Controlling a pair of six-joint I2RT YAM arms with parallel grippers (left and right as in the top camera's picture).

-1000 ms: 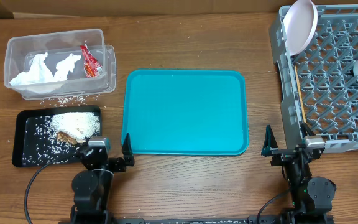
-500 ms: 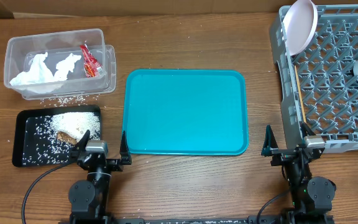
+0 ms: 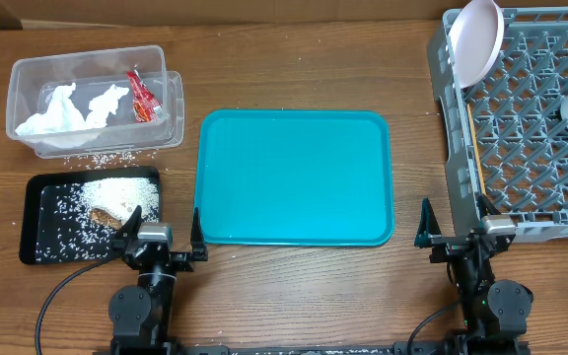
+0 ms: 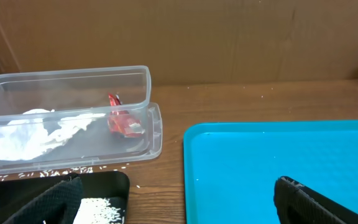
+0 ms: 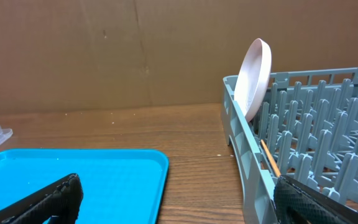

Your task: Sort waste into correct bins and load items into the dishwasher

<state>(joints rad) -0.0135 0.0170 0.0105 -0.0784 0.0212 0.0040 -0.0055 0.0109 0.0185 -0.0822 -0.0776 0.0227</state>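
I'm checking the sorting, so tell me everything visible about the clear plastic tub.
The tub is a see-through rectangular plastic box, upright at the far left of the table, just behind the black tray. Crumpled white tissues and a red wrapper lie inside. Loose rice grains dot the wood along its near side.

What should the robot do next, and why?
Probably one last tidy: the left gripper, open, could nudge the stray rice grains on the table beside the clear tub toward the black tray. The tissues and red wrapper already lie in the tub, the teal tray is bare, and the plate stands in the rack.
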